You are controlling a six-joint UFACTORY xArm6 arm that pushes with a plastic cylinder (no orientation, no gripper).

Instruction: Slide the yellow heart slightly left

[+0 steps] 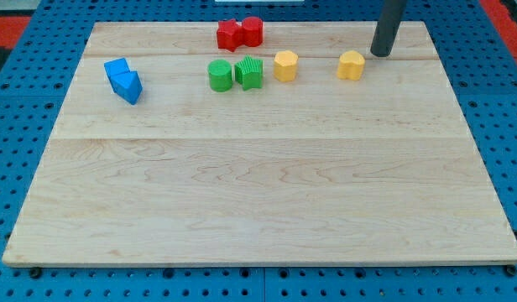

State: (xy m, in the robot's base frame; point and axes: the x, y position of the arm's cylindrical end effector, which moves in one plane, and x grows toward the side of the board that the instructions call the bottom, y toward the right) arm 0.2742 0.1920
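Plain dark grey rod, smooth, seemingly round; my tip (380, 54) blunt.

no readable text, no labels, no brands, no numbers or signs anywhere

— How was the light on the wooden board (258, 168)?
— Bright and even, apparently from overhead; the blocks on it cast only small, soft shadows at their bases.
— Any glare?
— None on the board; its pale grain read clearly right to the edges.
— Sharpness?
— Crisp across the board, with no motion blur. Its edges stayed straight, narrowing only with perspective toward the view's top.
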